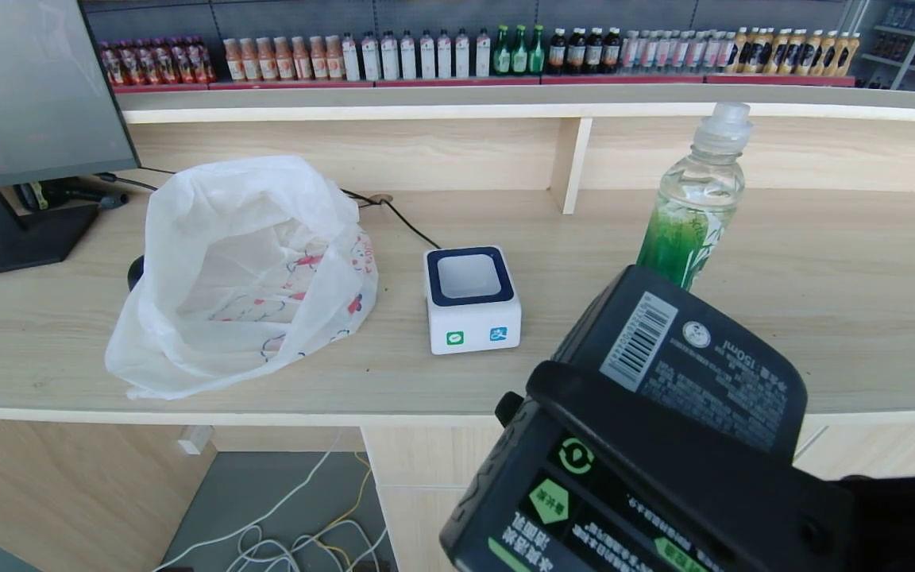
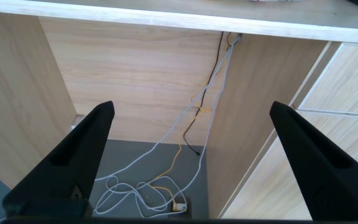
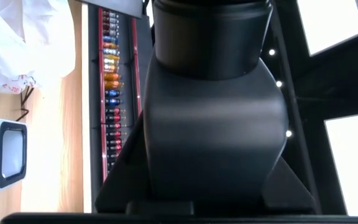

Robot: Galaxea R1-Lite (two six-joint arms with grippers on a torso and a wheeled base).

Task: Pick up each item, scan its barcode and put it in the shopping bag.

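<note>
A black bottle [image 1: 704,365] with a white barcode label facing up hangs close in front of me, over the counter's front edge at the right. My right gripper [image 1: 584,405] is shut on it, and one finger lies across its body. In the right wrist view the black bottle [image 3: 210,112] looms large. The white scanner box [image 1: 472,298] with a blue-rimmed window stands on the counter left of the bottle, and the scanner box [image 3: 5,155] is in the right wrist view too. The white shopping bag [image 1: 243,270] lies open further left. My left gripper [image 2: 191,168] is open in front of the counter.
A green-labelled drink bottle [image 1: 696,206] stands upright on the wooden counter [image 1: 823,318] behind the black bottle. A monitor [image 1: 28,87] on a stand occupies the far left. A cable [image 1: 410,226] runs to the scanner. Loose cables [image 2: 166,186] lie on the floor under the counter.
</note>
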